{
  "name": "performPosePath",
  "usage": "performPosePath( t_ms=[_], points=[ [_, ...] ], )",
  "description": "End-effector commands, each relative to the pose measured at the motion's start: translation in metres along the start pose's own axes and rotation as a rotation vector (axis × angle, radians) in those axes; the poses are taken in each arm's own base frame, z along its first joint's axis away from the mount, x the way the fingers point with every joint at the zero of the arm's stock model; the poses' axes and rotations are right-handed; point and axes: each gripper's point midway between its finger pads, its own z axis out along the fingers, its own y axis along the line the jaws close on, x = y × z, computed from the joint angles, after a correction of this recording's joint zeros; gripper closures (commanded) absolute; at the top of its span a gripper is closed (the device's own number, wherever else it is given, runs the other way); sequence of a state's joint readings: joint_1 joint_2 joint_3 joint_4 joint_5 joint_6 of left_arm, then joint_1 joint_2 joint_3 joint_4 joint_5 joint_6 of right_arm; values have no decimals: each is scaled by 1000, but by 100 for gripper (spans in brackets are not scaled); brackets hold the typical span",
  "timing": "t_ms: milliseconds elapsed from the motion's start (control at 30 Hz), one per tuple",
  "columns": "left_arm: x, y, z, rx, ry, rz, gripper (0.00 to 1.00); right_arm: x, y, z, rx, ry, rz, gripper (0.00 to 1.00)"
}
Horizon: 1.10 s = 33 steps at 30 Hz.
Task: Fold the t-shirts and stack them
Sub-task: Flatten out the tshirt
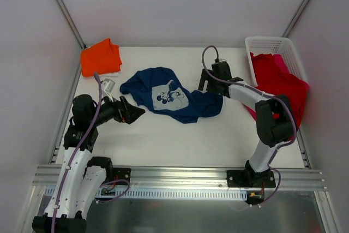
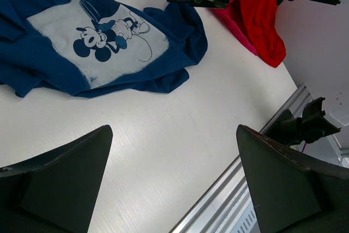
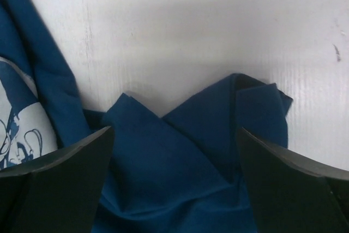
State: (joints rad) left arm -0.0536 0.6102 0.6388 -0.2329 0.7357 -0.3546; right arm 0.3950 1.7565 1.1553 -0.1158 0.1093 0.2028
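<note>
Bright, even, diffuse light from overhead; white surface w/ no hard glare. Top view sharp throughout, only a faint soft shadow round navy t-shirt. Left wrist view: print crisp, left gripper jaws dark & blurry in btm corners. Right wrist view dimmer: broad grey shadow across surface above cloth, right gripper jaws near-black, out of focus, some grain.

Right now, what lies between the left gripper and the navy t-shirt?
Only a bare strip of white table. The left wrist view shows it best: the open left gripper faces the crumpled edge of the navy t-shirt, with nothing between.
</note>
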Motion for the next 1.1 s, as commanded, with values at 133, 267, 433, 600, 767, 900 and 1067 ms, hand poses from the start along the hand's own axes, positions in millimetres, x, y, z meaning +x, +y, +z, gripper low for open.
performPosePath(
  t_ms=[133, 267, 433, 600, 767, 900, 1067],
  points=[
    [-9, -7, -6, -3, -37, 57, 1, -5, 15, 25, -56, -1, 52, 4],
    [-9, -7, -7, -5, -34, 57, 1, -2, 13, 32, -53, 10, 62, 5],
    [-9, -8, -8, -9, -41, 63, 1, -1, 7, 36, -53, 15, 77, 11],
    [-10, -8, -8, -9, -44, 66, 1, -1, 9, 36, -76, 19, 74, 67],
    [-10, -7, -8, -13, -43, 66, 1, -5, 9, 31, -78, 8, 79, 100],
    [-9, -8, -8, -11, -42, 67, 1, -16, 13, 15, -98, -23, 71, 100],
    [-10, -8, -9, -11, -43, 68, 1, -44, 21, -10, -115, -88, 60, 100]
  ],
)
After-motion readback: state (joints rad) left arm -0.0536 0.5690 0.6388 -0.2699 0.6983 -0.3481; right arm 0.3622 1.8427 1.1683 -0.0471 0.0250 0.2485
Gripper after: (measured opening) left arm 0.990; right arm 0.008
